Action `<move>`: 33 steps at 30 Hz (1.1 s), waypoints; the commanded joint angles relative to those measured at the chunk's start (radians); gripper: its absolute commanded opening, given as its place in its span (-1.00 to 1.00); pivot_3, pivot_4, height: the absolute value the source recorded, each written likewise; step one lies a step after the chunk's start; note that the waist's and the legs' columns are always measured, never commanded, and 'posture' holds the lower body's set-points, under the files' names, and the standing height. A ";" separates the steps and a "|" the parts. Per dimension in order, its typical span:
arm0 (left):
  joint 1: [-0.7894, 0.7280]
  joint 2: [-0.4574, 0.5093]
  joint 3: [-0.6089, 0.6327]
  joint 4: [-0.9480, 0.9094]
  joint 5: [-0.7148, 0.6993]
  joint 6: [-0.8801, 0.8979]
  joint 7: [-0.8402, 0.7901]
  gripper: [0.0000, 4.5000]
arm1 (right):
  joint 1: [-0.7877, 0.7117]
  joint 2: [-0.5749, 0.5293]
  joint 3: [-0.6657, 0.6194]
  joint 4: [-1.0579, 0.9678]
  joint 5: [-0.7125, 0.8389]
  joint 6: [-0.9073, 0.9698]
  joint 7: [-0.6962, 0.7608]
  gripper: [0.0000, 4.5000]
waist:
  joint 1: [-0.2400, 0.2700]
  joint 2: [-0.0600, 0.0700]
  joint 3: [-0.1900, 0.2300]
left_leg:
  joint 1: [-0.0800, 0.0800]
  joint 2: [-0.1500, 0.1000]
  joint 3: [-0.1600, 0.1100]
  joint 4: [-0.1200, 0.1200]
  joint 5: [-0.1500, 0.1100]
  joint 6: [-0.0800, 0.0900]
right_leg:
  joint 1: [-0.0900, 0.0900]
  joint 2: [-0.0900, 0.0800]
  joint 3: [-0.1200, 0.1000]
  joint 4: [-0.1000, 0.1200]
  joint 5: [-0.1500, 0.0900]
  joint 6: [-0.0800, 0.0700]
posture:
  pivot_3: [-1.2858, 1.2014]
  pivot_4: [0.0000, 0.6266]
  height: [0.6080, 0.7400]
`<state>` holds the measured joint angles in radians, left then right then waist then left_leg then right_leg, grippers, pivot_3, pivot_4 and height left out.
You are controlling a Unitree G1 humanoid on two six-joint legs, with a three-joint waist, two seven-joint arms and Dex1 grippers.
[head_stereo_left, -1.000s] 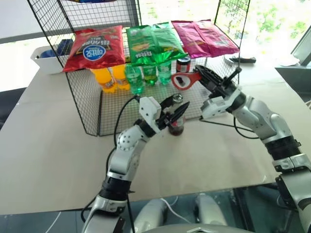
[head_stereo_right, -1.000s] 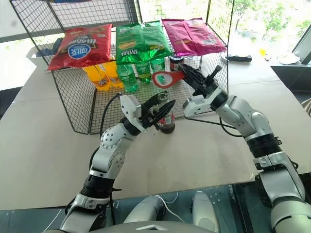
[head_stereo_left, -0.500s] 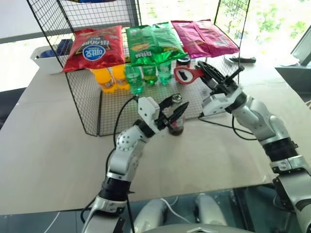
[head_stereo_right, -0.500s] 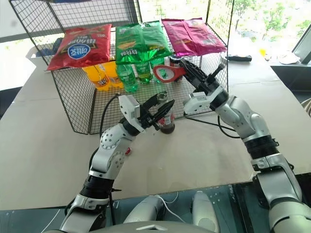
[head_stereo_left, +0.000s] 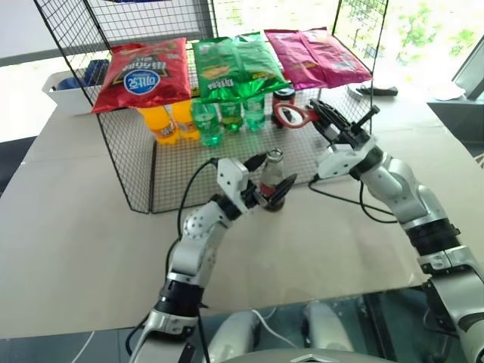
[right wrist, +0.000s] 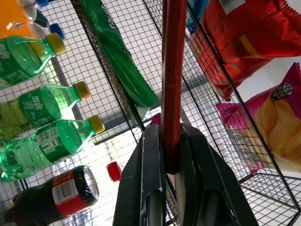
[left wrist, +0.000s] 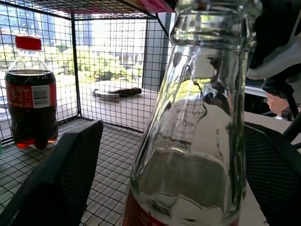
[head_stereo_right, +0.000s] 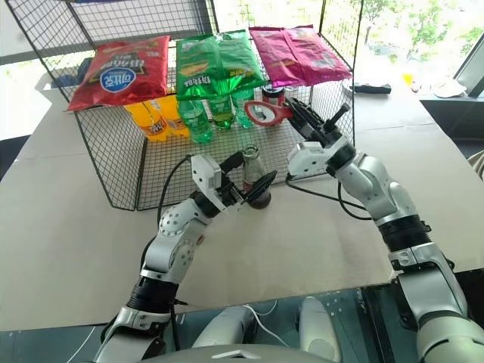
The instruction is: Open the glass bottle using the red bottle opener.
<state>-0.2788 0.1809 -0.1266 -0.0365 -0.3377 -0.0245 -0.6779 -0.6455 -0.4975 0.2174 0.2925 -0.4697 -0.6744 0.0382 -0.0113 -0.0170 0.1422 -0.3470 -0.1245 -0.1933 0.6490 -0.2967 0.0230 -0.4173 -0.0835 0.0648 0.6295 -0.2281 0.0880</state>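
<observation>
Both fingers of my left gripper [head_stereo_left: 268, 180] stand wide apart, one on each side of the glass bottle [head_stereo_left: 274, 180], with a gap to it on both sides. I see the bottle upright on the table [head_stereo_left: 91, 227] just before the wire rack [head_stereo_left: 136, 159]; clear glass, slim neck, dark cola low. My right gripper [head_stereo_left: 324, 119] is clamped on the flat red bottle opener [head_stereo_left: 290, 115], raised near the rack's front.
</observation>
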 commanded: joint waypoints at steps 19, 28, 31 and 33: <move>0.249 0.183 0.105 -0.283 -0.075 0.079 -0.028 1.00 | 0.393 0.137 -0.189 -0.551 0.927 1.377 0.442 -0.44 | 0.007 0.005 0.003 | -0.002 0.002 -0.001 -0.001 -0.001 0.001 | 0.000 0.001 -0.001 -0.003 0.001 -0.001 | 0.03 -0.52 1.00; 0.364 0.209 0.281 -0.446 -0.173 0.232 0.118 1.00 | 0.523 0.016 -0.279 -0.702 1.001 1.471 0.473 0.96 | 0.023 0.005 0.003 | -0.001 0.002 0.000 0.000 -0.002 0.002 | 0.000 0.000 -0.001 -0.003 0.001 -0.001 | 0.03 -0.52 1.00; 0.465 0.233 0.387 -0.499 -0.164 0.260 0.174 1.00 | 0.562 -0.027 -0.309 -0.688 0.961 1.345 0.525 0.96 | 0.025 0.005 0.003 | -0.002 0.002 0.000 0.000 -0.002 0.002 | 0.000 0.000 -0.001 -0.003 0.001 0.000 | 0.03 -0.52 1.00; 0.547 0.257 0.431 -0.506 -0.134 0.244 0.163 1.00 | 0.604 -0.053 -0.314 -0.679 0.946 1.250 0.589 0.96 | 0.025 0.005 0.003 | -0.001 0.002 0.000 -0.001 -0.002 0.002 | 0.000 0.000 -0.001 -0.004 0.001 0.000 | 0.03 -0.52 1.00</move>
<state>0.2365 0.4262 0.2625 -0.5013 -0.4888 0.2323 -0.5165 -0.0543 -0.5422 -0.0718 -0.3696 0.4855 0.6584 0.5755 0.0136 -0.0120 0.1454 -0.3484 -0.1225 -0.1930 0.6478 -0.2989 0.0254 -0.4172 -0.0829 0.0635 0.6254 -0.2275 0.0878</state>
